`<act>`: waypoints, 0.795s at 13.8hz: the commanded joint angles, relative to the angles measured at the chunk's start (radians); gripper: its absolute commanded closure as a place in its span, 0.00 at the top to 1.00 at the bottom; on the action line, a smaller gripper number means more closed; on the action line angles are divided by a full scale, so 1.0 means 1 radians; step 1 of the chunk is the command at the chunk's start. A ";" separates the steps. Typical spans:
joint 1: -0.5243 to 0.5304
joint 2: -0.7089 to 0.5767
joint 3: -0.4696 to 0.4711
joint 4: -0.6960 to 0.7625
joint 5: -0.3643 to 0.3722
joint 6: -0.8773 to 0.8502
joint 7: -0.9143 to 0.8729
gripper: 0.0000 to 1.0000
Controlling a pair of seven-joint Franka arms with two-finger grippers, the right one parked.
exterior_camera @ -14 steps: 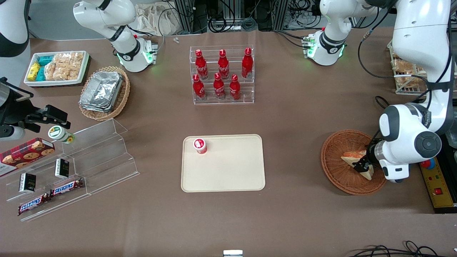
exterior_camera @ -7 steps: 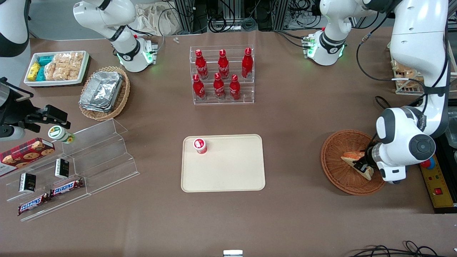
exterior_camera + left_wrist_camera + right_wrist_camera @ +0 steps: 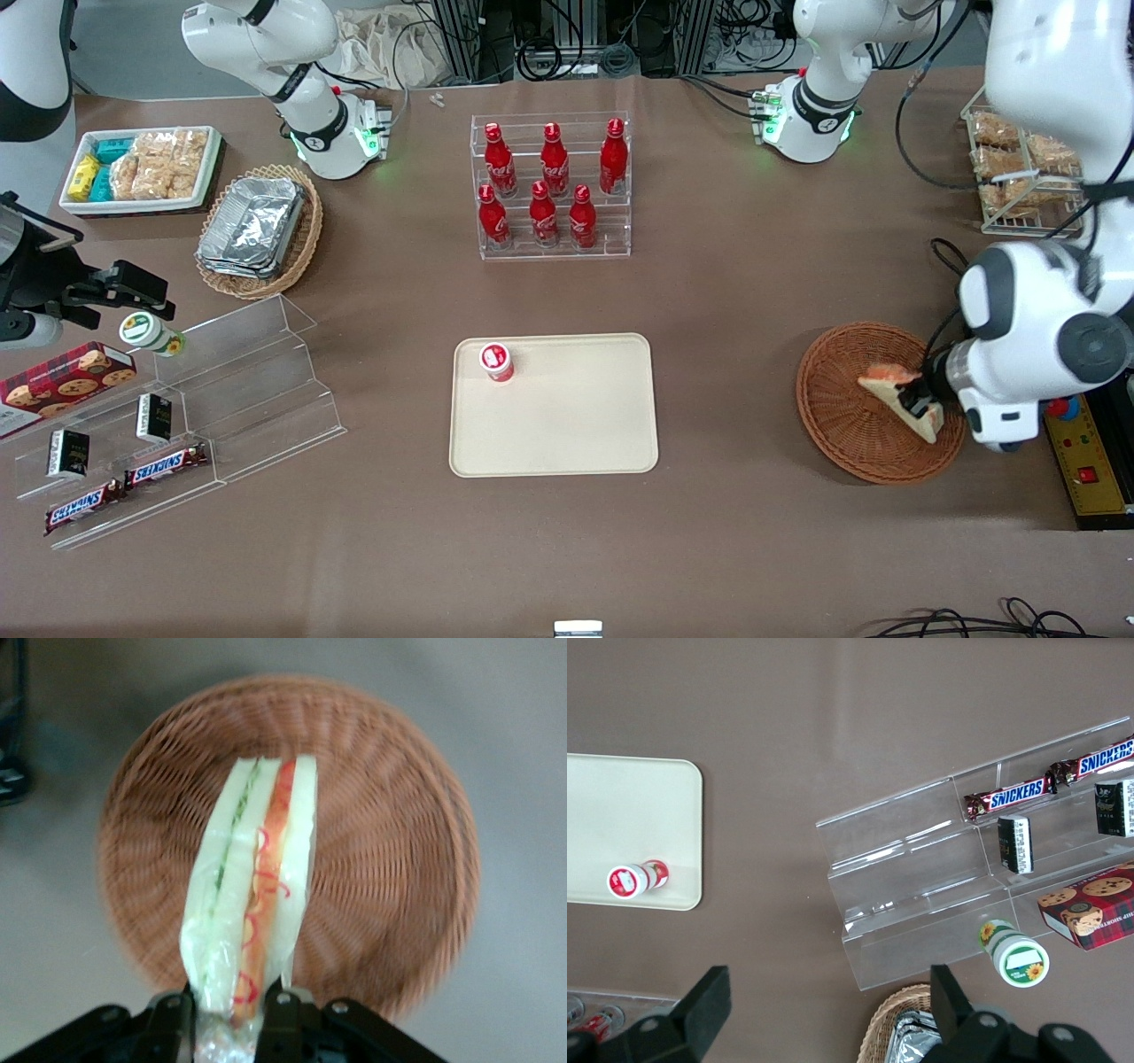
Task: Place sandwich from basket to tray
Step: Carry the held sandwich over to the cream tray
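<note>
Front view: the left arm's gripper (image 3: 921, 406) is gripping the sandwich (image 3: 897, 392) at its wider end, over the part of the reddish-brown wicker basket (image 3: 842, 425) nearest the working arm's end of the table; compared with a second ago, the wedge is sitting higher and is tilting, its pointed end with the orange filling raised toward the basket's middle, and the arm's big joints are standing higher in the picture; the judgement is that the lift out of the basket is beginning, with the carry to the tray not yet started; the cream tray (image 3: 567, 425) is lying well apart, near the table's middle, and is bearing only a small red-and-white cup (image 3: 497, 361) at one corner, so most of its floor is appearing free for the sandwich; the rack of red cola bottles (image 3: 551, 186) is standing farther from the camera than the tray and is appearing out of the likely path.

Left wrist view: the gripper (image 3: 232, 1010) is closing narrowly on the wrapped end of the sandwich (image 3: 257, 895), one finger (image 3: 170, 1014) on each bread face; the green and red layers are showing edge-on; the basket (image 3: 399, 859) is lying below, slightly blurred, and whether the wedge's tip is touching the weave cannot be told.

Right wrist view: the tray (image 3: 647, 815) and its cup (image 3: 633, 878) are showing; the clear stepped shelf (image 3: 957, 877) with Snickers bars (image 3: 1014, 796) is lying nearby, playing no part in the task.
</note>
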 commanded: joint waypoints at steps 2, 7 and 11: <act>-0.023 -0.143 -0.168 -0.017 -0.071 -0.105 0.174 0.00; -0.073 -0.071 -0.434 -0.018 -0.073 0.110 0.173 0.00; -0.204 0.062 -0.436 0.037 0.093 0.181 0.161 0.00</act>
